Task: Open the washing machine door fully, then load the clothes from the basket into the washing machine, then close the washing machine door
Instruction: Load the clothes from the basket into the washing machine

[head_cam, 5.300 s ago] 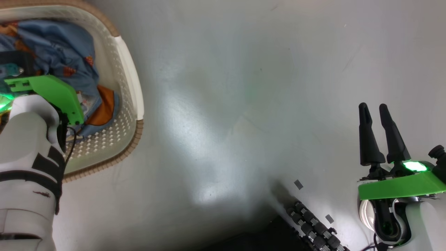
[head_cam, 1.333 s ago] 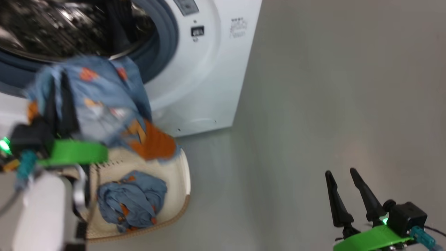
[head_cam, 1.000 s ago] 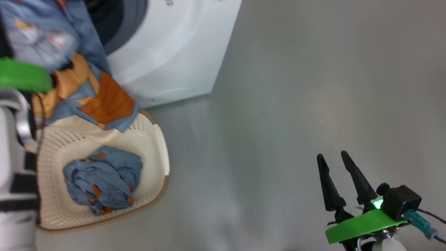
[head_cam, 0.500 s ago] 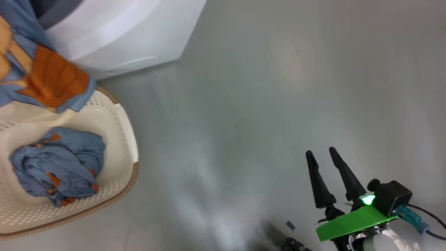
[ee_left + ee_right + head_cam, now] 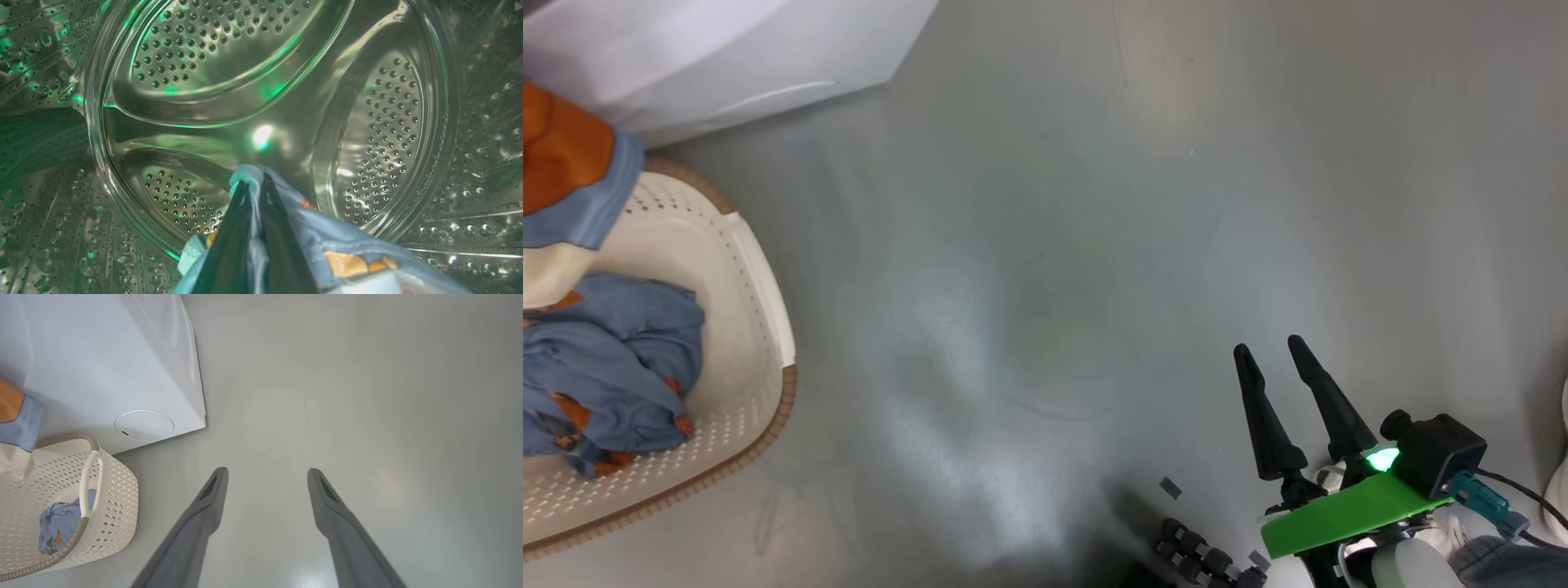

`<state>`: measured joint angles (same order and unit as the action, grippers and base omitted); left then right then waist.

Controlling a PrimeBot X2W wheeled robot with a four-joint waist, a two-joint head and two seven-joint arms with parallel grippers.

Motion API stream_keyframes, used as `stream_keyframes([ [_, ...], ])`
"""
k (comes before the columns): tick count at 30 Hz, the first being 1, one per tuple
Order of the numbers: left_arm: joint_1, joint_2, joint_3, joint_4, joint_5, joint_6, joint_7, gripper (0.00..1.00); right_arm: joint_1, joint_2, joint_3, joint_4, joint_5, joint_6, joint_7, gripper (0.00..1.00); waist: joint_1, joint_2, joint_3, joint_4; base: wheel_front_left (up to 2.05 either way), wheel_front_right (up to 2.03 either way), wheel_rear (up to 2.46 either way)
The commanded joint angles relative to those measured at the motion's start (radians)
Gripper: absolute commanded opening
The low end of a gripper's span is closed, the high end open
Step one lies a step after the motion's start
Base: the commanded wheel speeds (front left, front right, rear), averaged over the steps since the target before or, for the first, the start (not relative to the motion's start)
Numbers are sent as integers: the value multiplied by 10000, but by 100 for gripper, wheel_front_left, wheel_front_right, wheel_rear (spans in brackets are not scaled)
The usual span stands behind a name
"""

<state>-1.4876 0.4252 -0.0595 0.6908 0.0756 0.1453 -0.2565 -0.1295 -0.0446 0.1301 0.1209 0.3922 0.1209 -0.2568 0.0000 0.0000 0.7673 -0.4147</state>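
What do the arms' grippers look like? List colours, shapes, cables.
Right gripper: two long black tapered fingers on a bright green plate, a green light glowing, a black camera block with a teal plug and dark cable. Left gripper: the same dark slim fingers.

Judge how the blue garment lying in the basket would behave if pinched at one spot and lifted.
Probably floppy: the blue garment lies crumpled in folds in the basket, so it would likely drape and trail. Probably light: a similar held garment hangs from one thin pinch of the left gripper. Unlikely to roll or break.
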Motion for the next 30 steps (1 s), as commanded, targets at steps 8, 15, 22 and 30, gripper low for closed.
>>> stream_keyframes([
  [8, -992, 358, -475, 1826, 394, 65, 191, 0, 329, -192, 288, -123, 252, 98, -49, 100, 0, 0, 198, -31, 0, 0, 0],
  [15, -1395, -27, -477, 3495, 194, 344, 669, 37, 290, -190, 173, -60, 276, 98, -49, 100, 0, 0, 33, 167, 0, 0, 0],
  [22, -1442, -319, -305, 4710, -153, 713, 857, 100, 236, -246, 122, 1, 271, 98, -49, 100, 0, 0, -358, 406, 0, 0, 0],
  [30, -1240, -987, -188, 5363, -526, 1161, 874, 100, 203, -291, 2, 23, 224, 98, -49, 100, 0, 0, -683, 878, 0, 0, 0],
])
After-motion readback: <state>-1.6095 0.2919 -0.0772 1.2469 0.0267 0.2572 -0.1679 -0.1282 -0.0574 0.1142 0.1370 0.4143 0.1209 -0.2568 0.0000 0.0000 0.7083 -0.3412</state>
